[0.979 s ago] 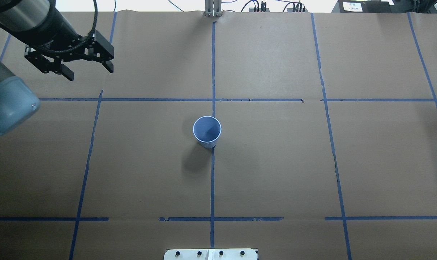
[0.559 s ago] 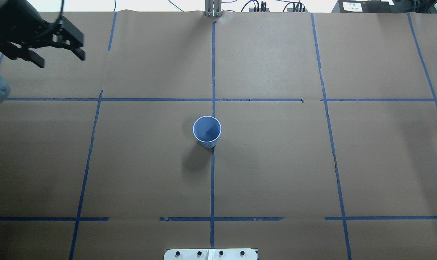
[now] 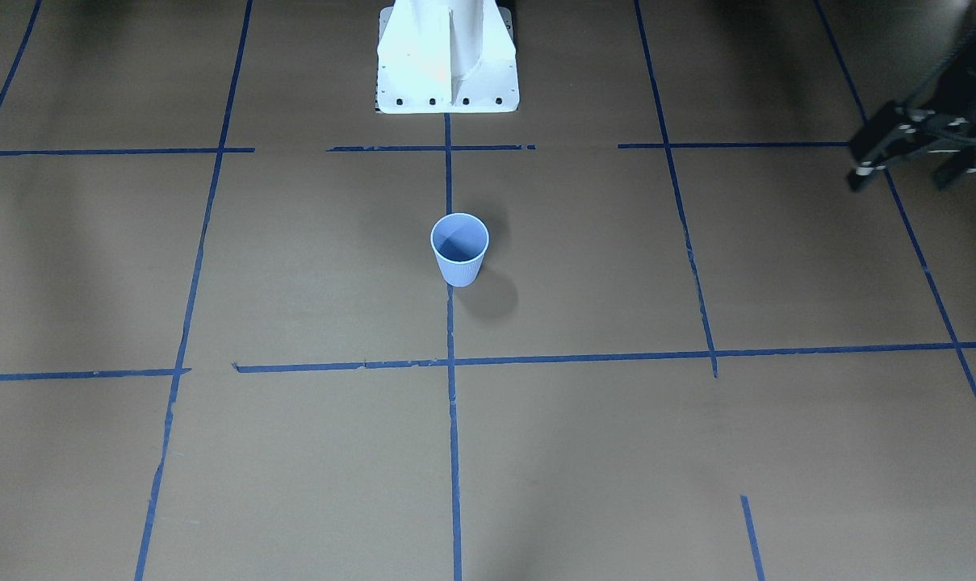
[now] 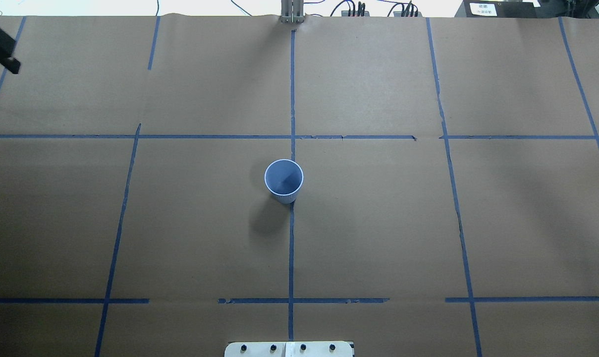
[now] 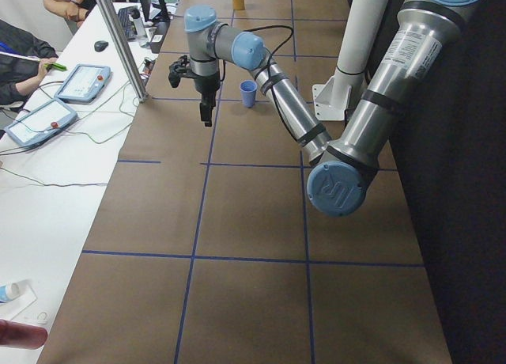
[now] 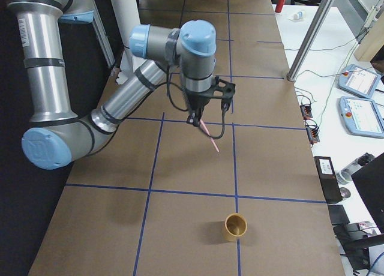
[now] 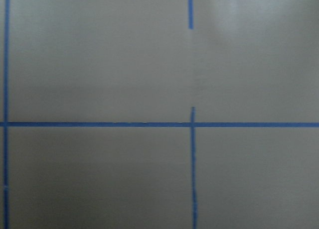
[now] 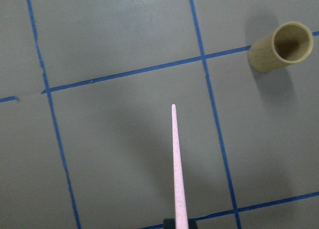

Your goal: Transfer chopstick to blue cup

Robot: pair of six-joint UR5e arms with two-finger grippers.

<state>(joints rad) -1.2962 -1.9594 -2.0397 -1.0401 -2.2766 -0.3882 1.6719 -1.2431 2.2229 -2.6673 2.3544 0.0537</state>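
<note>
L gripper (image 3: 899, 171) had retracted farther left of the blue cup (image 4: 284, 181) within the last sec, fingers apart and empty, which cleared the approach. R gripper (image 6: 194, 121) was clamped on the chopstick (image 8: 177, 164), tip-down in the air, well right of the blue cup. The blue cup was unmoved and empty, so insertion was judged still pending.
</note>
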